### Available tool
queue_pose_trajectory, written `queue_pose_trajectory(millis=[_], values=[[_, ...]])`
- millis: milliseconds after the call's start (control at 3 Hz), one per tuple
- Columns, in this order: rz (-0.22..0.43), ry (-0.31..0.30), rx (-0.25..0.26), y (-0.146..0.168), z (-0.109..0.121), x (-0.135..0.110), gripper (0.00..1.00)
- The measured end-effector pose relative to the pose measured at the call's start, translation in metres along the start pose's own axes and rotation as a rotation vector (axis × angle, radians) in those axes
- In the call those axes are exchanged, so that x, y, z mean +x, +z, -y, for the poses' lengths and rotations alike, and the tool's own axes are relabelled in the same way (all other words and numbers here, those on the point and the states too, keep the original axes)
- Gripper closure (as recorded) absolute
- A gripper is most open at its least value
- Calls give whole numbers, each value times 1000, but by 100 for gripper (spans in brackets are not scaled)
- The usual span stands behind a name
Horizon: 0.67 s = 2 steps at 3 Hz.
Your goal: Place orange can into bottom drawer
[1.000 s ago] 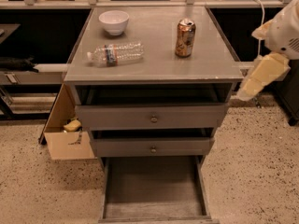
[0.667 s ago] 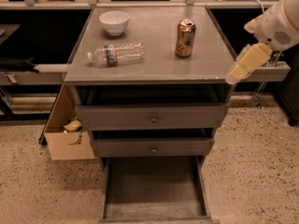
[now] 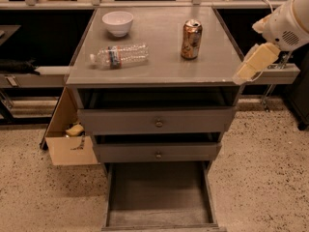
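Note:
The orange can (image 3: pixel 191 39) stands upright on the grey cabinet top (image 3: pixel 159 57), toward the back right. The bottom drawer (image 3: pixel 159 197) is pulled open at the foot of the cabinet, and its flat floor is bare. My gripper (image 3: pixel 252 64) hangs from the white arm at the right, over the cabinet's right front corner. It is to the right of the can and apart from it.
A white bowl (image 3: pixel 118 22) sits at the back left of the top. A clear plastic water bottle (image 3: pixel 119 56) lies on its side in front of it. The two upper drawers (image 3: pixel 157 122) are partly open. A cardboard box (image 3: pixel 67 137) stands on the floor to the left.
My arm and gripper have moved left, from beside the cabinet's right edge to over its right front corner. The can has not moved.

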<state>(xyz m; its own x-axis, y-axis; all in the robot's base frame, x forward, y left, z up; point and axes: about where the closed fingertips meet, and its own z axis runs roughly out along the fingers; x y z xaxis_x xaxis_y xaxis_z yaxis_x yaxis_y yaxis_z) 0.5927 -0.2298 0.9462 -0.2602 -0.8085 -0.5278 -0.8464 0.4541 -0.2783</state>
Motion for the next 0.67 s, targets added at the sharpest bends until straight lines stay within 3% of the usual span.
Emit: queue_pose_trajectory(millis=[333,667], values=[[18,8,2,6,3,-2,0],[53,25,30,36,33,-18,0]])
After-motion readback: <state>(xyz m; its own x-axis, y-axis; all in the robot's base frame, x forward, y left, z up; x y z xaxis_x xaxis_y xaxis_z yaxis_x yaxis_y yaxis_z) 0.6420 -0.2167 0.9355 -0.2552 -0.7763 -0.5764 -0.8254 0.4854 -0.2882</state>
